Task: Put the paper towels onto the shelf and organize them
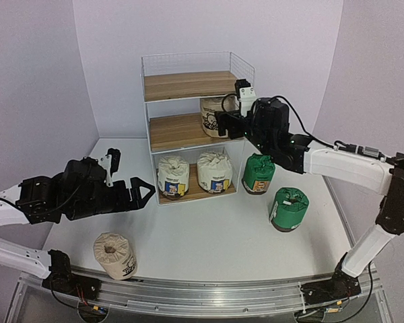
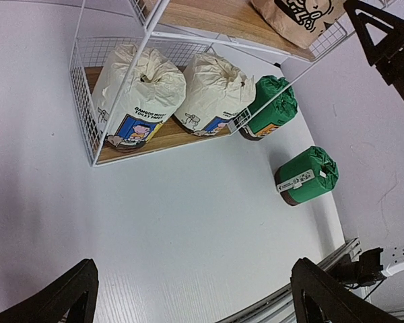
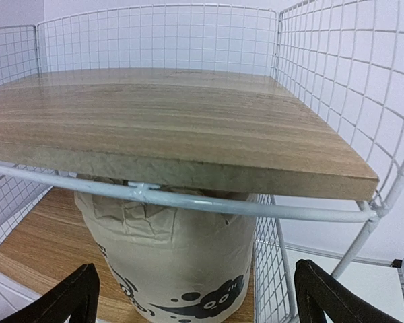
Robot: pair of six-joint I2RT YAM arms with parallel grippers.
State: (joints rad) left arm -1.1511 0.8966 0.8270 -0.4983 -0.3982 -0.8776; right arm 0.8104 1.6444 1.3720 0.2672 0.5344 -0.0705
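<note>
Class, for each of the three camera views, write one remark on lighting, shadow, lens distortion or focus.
Top external: soft, even light, only faint shadows on the table; the wide lens bows the front rail. Left wrist: tilted frame, the shelf sharp, the left gripper only dark fingers in the corners. Right wrist: the shelf's front wire curves; the beige roll is shaded by the board above.

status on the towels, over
Both hands open: right hand at beige roll on middle board, left hand empty. Two white rolls on bottom board. Two green rolls, second beige roll on table. Nothing blocking.

Pale walls [image 1: 40, 81] enclose a white table [image 1: 215, 235].
</note>
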